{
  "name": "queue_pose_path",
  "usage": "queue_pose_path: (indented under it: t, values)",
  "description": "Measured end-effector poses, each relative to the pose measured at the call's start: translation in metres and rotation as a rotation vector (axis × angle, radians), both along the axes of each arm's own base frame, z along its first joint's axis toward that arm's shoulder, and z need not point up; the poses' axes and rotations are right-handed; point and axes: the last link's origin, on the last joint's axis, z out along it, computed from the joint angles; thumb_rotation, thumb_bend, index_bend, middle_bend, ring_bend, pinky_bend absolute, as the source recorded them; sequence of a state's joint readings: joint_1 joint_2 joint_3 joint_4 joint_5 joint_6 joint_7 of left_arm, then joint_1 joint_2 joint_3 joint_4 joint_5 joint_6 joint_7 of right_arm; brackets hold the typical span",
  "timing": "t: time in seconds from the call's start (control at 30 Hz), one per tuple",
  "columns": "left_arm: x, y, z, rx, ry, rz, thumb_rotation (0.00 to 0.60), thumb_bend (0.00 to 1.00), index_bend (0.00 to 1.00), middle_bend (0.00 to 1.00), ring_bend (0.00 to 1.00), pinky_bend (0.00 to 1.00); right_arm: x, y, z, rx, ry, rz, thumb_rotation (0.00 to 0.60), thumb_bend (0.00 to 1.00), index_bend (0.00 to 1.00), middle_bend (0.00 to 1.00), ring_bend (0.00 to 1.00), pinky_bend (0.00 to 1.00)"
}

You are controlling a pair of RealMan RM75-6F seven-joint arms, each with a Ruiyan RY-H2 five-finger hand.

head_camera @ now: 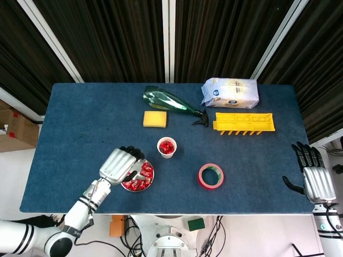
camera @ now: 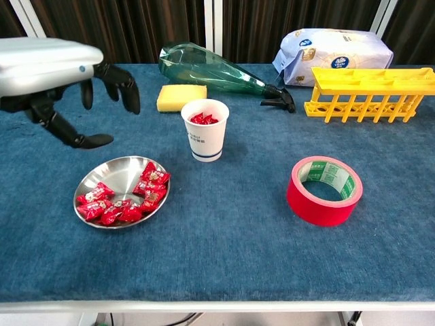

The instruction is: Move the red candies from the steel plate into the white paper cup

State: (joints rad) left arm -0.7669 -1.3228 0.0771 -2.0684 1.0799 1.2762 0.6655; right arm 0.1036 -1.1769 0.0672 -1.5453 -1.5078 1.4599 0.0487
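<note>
A steel plate (camera: 102, 185) (head_camera: 150, 182) with several red candies (camera: 126, 200) (head_camera: 139, 182) sits near the table's front left. The white paper cup (camera: 206, 139) (head_camera: 166, 151) stands upright just behind and right of it, with red candies (camera: 205, 119) inside. My left hand (camera: 58, 75) (head_camera: 119, 165) hovers above the plate's left side, fingers spread and empty. My right hand (head_camera: 314, 179) hovers open at the table's right edge, far from everything; the chest view does not show it.
A red tape roll (camera: 325, 189) lies right of the cup. At the back are a yellow sponge (camera: 181, 96), a green spray bottle (camera: 217, 70) on its side, a yellow rack (camera: 370, 92) and a white bag (camera: 336, 48).
</note>
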Motion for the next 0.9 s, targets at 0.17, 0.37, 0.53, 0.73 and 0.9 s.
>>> queue_pose_path:
  t: [0.17,0.37,0.53,0.73,0.9]
  values:
    - [-0.02,-0.012,-0.011,-0.043,0.035,0.028,0.6,0.3,0.34,0.3,0.24,0.39,0.0,0.0,-0.001,0.006,0.002,-0.001,0.6,0.24,0.0,0.01,0.0,0.0]
    - [-0.042,-0.025,-0.026,-0.073,0.069,0.036,0.6,0.3,0.34,0.27,0.19,0.36,-0.001,0.0,0.001,-0.003,-0.006,-0.004,0.6,0.24,0.0,0.01,0.0,0.0]
    - [-0.051,-0.038,-0.034,-0.089,0.041,0.044,0.6,0.29,0.34,0.27,0.18,0.35,-0.001,-0.001,0.001,0.0,-0.006,-0.005,0.6,0.24,0.0,0.01,0.0,0.0]
    - [-0.049,-0.044,-0.049,-0.105,0.01,0.018,0.6,0.28,0.35,0.27,0.18,0.35,-0.001,-0.001,0.0,0.002,-0.005,-0.004,0.6,0.24,0.0,0.01,0.0,0.0]
    - [-0.043,-0.044,-0.058,-0.092,-0.014,-0.005,0.6,0.28,0.36,0.27,0.18,0.35,-0.001,-0.002,-0.001,0.009,-0.001,-0.007,0.6,0.24,0.0,0.0,0.0,0.0]
